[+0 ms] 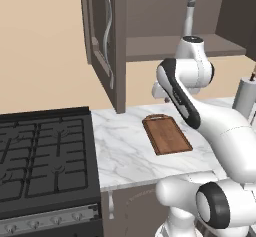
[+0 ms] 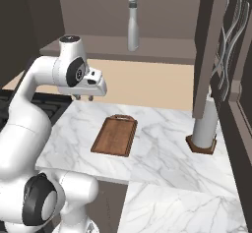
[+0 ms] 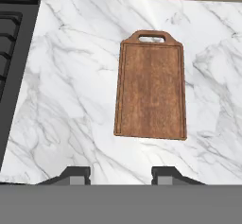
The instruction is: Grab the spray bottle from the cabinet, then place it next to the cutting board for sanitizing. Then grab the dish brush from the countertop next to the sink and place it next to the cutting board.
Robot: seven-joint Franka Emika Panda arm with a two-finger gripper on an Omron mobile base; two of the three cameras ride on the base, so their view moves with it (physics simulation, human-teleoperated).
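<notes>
A kitchen: a marble counter with a black stove at its left edge, a wall cabinet above, a cutting board lying on it.

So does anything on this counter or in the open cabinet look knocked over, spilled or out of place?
Nothing stands out. The cutting board lies flat on the marble countertop, bare and unmarked. The spray bottle stands upright on the cabinet shelf, and the grey cylinder sits upright on its base. No spills visible.
</notes>
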